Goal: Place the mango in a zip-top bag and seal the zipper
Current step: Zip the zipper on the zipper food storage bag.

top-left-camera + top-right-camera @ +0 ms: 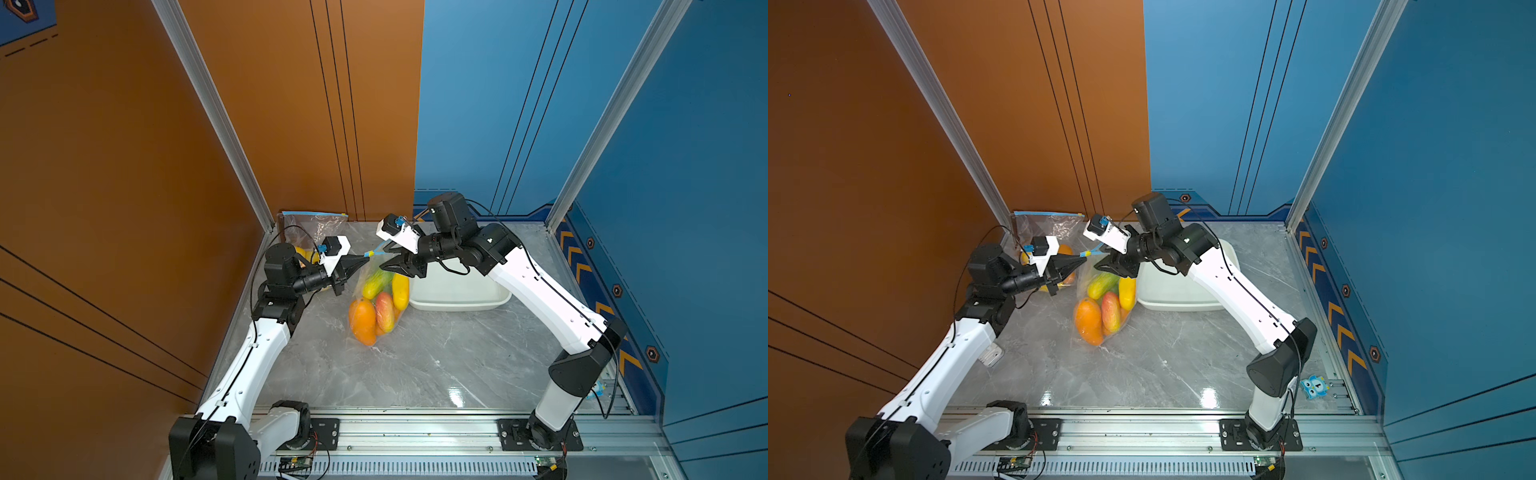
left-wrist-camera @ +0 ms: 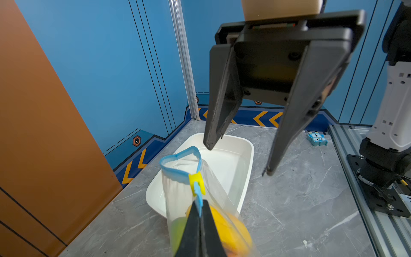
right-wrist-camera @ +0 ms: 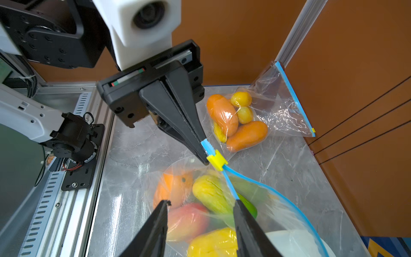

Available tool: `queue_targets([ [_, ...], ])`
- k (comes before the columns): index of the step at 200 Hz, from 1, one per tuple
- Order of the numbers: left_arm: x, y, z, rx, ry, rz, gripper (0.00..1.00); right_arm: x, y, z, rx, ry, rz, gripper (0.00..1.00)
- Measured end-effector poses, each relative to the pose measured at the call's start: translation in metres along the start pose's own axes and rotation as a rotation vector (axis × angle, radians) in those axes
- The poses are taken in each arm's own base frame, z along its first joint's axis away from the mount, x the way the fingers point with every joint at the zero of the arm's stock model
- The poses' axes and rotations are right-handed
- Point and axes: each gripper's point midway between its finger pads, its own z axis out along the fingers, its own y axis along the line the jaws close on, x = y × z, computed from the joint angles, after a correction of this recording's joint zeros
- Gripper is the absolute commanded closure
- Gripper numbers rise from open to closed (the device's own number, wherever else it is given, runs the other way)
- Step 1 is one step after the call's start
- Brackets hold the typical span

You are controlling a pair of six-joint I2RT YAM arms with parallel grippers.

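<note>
Mangoes in open zip-top bag

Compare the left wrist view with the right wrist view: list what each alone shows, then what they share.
Left wrist only: the small blue owl toy near the right arm's base. Right wrist only: a second bag, also filled, by the orange wall. Both: the open bag of fruit, its yellow slider, the left gripper shut on the blue zipper strip, and the right gripper with jaws spread.
</note>
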Motion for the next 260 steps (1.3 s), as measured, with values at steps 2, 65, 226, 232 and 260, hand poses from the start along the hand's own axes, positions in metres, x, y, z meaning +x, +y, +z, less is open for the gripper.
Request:
queue_targets([
  [2,0.0,0.0,0.0,0.0,0.0,0.001,1.0,-0.001,-0.001,-0.001,-0.001,-0.004,0.0,0.52],
  [65,0.001,-0.009,0.001,0.057,-0.01,0.013,1.0,-0.008,-0.012,0.014,-0.136,-0.082,-0.025,0.51],
  [226,0.0,-0.016,0.004,0.138,-0.024,0.006,1.0,0.0,0.004,0.028,-0.254,-0.079,-0.017,0.86],
  [232,0.0,-0.016,0.004,0.138,-0.023,0.006,1.0,0.001,0.005,0.028,-0.256,-0.078,-0.016,0.87],
  [260,0.0,-0.015,0.004,0.137,-0.023,0.006,1.0,0.001,0.006,0.026,-0.271,-0.083,-0.008,0.94],
])
